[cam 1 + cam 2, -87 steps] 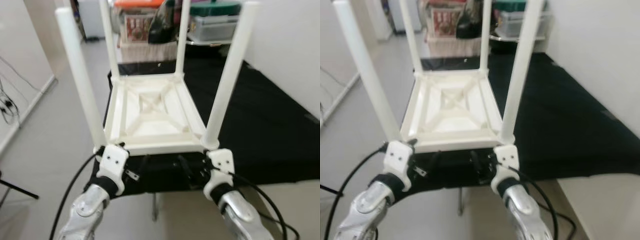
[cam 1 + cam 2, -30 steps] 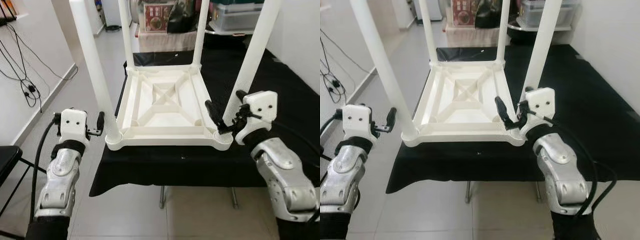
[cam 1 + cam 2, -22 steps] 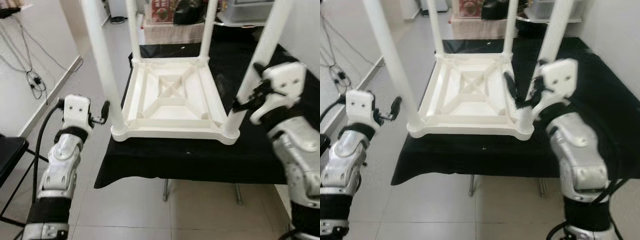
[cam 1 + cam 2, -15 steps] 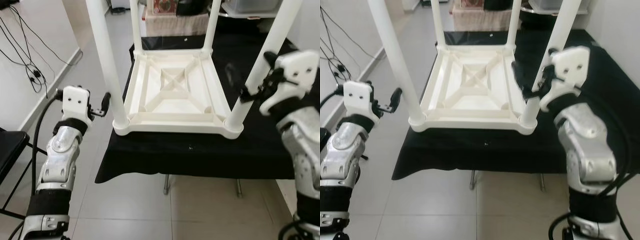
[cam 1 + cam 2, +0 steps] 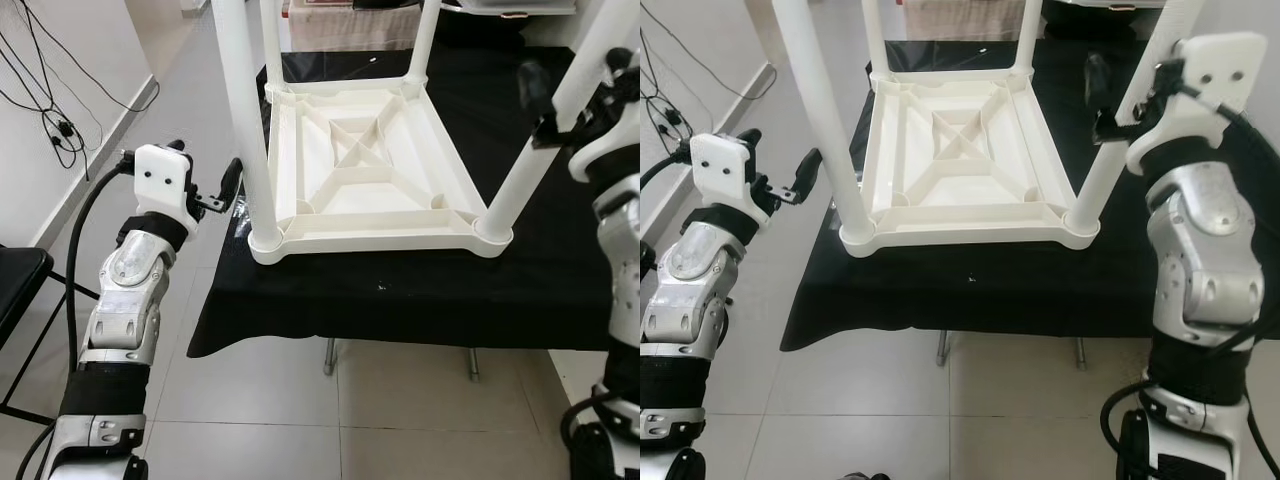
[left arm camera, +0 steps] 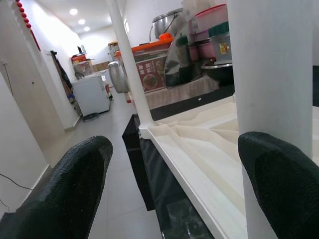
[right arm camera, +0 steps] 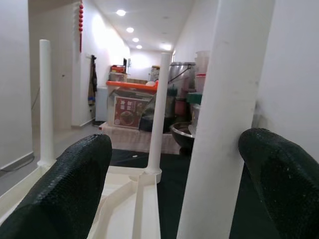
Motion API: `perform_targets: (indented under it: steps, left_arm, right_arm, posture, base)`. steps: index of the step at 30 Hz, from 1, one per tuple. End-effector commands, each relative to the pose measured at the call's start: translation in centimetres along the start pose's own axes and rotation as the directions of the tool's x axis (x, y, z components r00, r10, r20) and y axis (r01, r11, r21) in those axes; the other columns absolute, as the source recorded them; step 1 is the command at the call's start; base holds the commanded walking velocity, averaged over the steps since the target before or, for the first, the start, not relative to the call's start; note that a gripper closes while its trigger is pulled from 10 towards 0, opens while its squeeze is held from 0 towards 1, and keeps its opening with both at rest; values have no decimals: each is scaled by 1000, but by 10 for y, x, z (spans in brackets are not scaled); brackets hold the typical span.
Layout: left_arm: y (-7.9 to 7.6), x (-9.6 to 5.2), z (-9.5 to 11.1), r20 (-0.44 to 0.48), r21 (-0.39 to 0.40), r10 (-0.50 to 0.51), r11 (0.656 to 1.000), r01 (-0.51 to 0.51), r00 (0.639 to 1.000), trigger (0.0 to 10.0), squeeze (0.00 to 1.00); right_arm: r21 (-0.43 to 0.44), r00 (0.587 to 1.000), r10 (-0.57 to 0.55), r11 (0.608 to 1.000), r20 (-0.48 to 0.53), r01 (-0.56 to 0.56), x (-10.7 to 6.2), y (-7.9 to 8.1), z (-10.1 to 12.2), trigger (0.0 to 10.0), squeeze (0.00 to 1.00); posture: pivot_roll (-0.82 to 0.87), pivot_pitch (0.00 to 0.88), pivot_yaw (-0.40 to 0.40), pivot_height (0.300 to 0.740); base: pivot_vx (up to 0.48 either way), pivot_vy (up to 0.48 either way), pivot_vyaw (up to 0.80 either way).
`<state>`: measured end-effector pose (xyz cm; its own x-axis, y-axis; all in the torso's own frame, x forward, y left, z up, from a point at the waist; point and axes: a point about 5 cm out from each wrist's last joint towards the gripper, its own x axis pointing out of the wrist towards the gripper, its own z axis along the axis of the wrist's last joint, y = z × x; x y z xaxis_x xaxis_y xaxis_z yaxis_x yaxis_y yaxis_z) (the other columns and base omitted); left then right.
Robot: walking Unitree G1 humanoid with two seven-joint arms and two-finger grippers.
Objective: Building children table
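A white plastic children's table (image 5: 360, 180) lies upside down on a black-covered table (image 5: 400, 300), its legs pointing up. My left gripper (image 5: 205, 165) is open just left of the near-left leg (image 5: 240, 110). In the left wrist view that leg (image 6: 271, 74) stands behind one fingertip (image 6: 279, 184), not between the two. My right gripper (image 5: 1140, 85) is open, with the near-right leg (image 5: 1110, 150) between its spread fingers partway up. In the right wrist view this leg (image 7: 224, 124) passes between the two black pads, its edge overlapped by the right-hand one.
A dark seat edge (image 5: 15, 290) and loose cables (image 5: 50, 110) are at the left wall. Boxes, pots and containers (image 6: 164, 64) crowd the far end of the corridor. Tiled floor (image 5: 270, 420) lies in front of the black table, and a white wall is on the right.
The view has tilted down. My right gripper has risen from the base of the near-right leg to higher up it. My left gripper has risen beside the near-left leg.
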<state>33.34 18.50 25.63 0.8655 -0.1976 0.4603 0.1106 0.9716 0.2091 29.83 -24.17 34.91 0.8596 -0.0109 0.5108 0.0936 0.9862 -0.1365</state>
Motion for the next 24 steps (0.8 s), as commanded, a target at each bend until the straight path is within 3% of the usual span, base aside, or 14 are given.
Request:
perform_targets:
  steps: [1,11,17,20,24]
  left_arm:
    - [-5,3,8,34,-17,-13,1000,13,999,10000,0]
    - [-6,3,12,50,-34,5,999,-3,999,10000,0]
    - [-9,0,15,53,-41,12,999,-10,999,10000,0]
    - [-9,-1,16,53,-43,14,999,-11,998,10000,0]
    - [-9,-2,18,55,-41,19,999,-17,998,10000,0]
  right_arm:
    - [-6,1000,-7,1000,3,7,3,0,0,10000,0]
    - [3,995,-60,998,-86,60,14,9,-28,10000,0]
    - [54,983,-98,993,-156,108,22,8,-50,10000,0]
    - [104,985,-19,994,-171,37,23,17,-54,10000,0]
    - [171,971,176,974,-163,-147,19,37,-54,10000,0]
  posture:
    - [-87,159,3,740]
    - [-64,148,-4,740]
    - [-54,147,-9,740]
    - [-52,149,-11,740]
    - [-54,154,-10,740]
  base:
    - [0,0,0]
    - [0,0,0]
    - [0,0,0]
    - [0,0,0]
    - [0,0,0]
